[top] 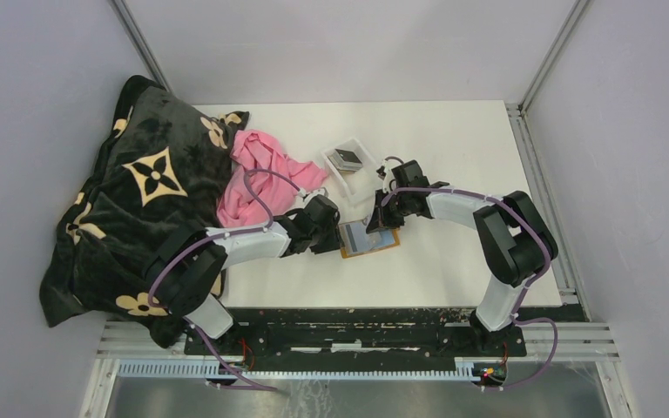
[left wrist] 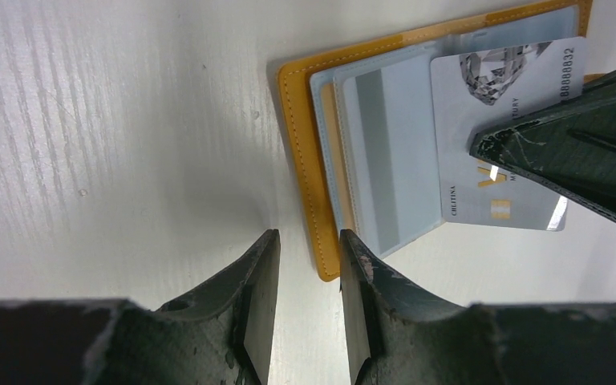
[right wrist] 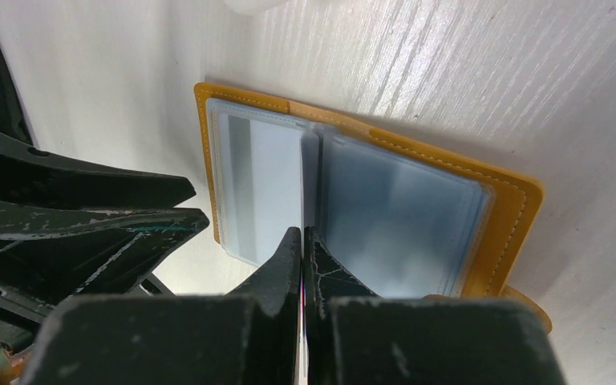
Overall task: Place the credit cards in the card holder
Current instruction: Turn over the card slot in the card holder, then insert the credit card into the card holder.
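While the card holder [left wrist: 298, 160] lies open on the white surface [left wrist: 112, 144], the right claw [right wrist: 301, 234] is clenched on a grey credit card [left wrist: 459, 144], holding it over the holder's clear pockets. The left claw [left wrist: 309, 241] hovers just beside the holder's corner, jaws parted, grasping nothing. A striped card [left wrist: 385, 160] sits inside one of the holder's pockets.

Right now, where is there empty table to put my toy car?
Bare table lies back right, beyond the clear tray and right arm. The near strip before the card holder is free too. Crowded: blanket and pink cloth on the left.
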You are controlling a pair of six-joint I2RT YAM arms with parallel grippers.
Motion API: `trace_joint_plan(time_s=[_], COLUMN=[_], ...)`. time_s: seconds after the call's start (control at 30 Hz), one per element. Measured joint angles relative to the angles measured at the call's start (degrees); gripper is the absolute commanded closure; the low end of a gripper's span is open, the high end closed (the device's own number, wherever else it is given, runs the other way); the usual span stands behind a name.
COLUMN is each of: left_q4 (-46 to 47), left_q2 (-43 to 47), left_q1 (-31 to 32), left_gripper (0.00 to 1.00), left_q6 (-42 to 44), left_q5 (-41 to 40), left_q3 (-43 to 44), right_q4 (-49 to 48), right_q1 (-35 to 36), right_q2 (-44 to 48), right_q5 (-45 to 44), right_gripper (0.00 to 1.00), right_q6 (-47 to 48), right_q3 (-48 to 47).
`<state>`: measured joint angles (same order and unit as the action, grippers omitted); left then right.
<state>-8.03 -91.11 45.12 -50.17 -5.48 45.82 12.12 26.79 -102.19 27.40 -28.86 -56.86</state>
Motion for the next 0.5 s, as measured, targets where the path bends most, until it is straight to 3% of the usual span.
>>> trace_joint_plan(time_s=[0.5], left_q4=[0.94], left_q2=[-1.11], left_q1=[0.0], left_gripper=[0.6], left_q6=[0.0], left_q5=[0.02], left_q3=[0.02], right_q4=[-1.88], right_q1=[-0.17], right_q2=[0.0], right_q5=[-0.11], right_gripper=[0.99], right_q6=[-0.37], right_q3=[0.52])
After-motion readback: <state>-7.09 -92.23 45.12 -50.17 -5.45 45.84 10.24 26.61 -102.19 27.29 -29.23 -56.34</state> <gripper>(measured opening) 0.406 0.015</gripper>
